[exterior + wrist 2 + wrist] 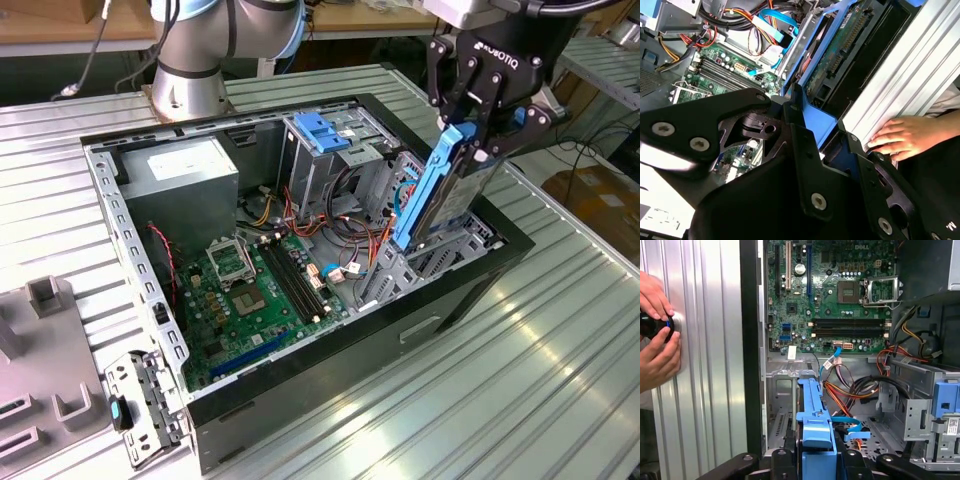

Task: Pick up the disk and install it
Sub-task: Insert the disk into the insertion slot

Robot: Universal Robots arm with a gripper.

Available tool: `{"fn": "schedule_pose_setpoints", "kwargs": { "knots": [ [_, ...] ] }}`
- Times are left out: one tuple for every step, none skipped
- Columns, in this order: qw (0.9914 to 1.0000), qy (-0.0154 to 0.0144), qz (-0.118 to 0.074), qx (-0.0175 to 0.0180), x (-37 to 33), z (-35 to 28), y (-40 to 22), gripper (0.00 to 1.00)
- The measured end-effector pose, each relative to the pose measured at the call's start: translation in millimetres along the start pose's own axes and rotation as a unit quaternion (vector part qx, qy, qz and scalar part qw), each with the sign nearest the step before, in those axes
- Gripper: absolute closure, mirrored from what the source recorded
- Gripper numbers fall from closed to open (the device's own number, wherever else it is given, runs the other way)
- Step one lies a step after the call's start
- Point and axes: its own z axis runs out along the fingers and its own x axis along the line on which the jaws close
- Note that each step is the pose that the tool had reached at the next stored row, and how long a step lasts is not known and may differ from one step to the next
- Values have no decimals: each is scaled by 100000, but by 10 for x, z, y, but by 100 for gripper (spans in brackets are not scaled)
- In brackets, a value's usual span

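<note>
The arm [215, 35] rises from its base at the far edge of the worktop [500, 400] and bends over the open computer case [330, 375]. Its wrist points down and leans a little, above the case's end at the exterior view's right. The jaws are clamped on the upper end of the disk [432, 185], with a dark finger [452, 85] pressing each of its flat sides. The disk hangs steeply below the jaws, tilted rather than upright, and its lower end sits down among the metal bay walls; I cannot tell whether it touches them. In the first wrist view the blue rail [810, 405] runs straight out from between the jaws, and the motherboard [840, 305] lies beyond it. To one side of the jaws, a person's hands [657, 340] rest on the ribbed worktop around a small dark knob [652, 325].
</note>
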Motion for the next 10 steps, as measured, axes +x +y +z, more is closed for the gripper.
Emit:
{"fn": "schedule_pose_setpoints", "kwargs": {
  "knots": [
    [100000,-1,1,-1,0,7,1,63],
    [100000,-4,0,-5,-2,15,2,63],
    [100000,-5,-2,-16,-7,19,2,63],
    [100000,-3,-1,-23,-13,23,1,63],
    [100000,-1,-3,-25,-16,25,1,63],
    [100000,-18,-4,-22,-19,30,1,63],
    [100000,-17,-2,-22,-19,33,2,63],
    [100000,-8,-1,-24,-20,38,3,63],
    [100000,-2,0,-26,-20,44,4,63],
    [100000,8,4,-30,-21,54,5,63]
  ]
}}
